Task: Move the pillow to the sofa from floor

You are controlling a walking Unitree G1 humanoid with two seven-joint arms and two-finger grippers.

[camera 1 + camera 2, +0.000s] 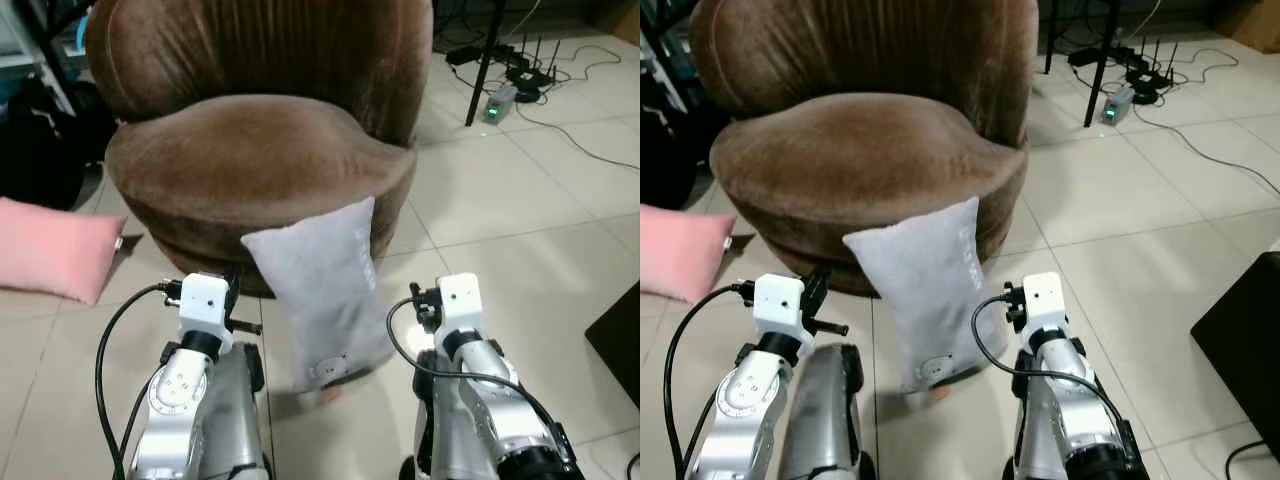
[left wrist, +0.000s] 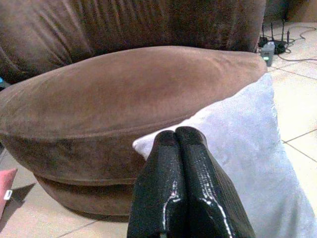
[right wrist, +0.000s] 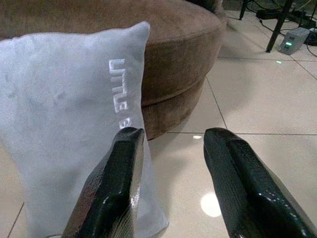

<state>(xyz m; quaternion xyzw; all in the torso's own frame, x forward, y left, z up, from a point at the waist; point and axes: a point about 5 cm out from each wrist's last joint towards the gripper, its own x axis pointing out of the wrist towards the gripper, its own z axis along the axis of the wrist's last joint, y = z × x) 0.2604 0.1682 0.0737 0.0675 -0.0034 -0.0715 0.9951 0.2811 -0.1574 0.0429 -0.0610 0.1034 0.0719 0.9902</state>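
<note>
One grey pillow [image 1: 322,290] stands on end on the tiled floor [image 1: 500,200], tilted back so its top corner leans against the front of the brown sofa [image 1: 260,160] — that lean is what keeps it upright, and it presents a tall face between the two arms, handy for a grasp from either side. A second cushion, pink [image 1: 55,250], lies flat on the floor well off to the robot's left, beside the sofa's base, so there are two cushions in all, one sofa, two arms. The left end effector [image 2: 176,144] has its two black fingers pressed together with nothing between them; it points at the sofa's seat edge with the pillow's upper corner just beside its tips. The right end effector [image 3: 171,144] is spread wide and holds nothing, one finger [image 3: 121,168] lying in front of the pillow's face near the stitched white lettering, the other out over bare tile. Judging by this, the pillow is not yet gripped and the lift onto the seat remains to be done; the spread right fingers look set to close on the pillow's near edge — soft fabric that may sag or slip once raised. A power strip [image 1: 500,103] and cables lie on the floor far behind.
</note>
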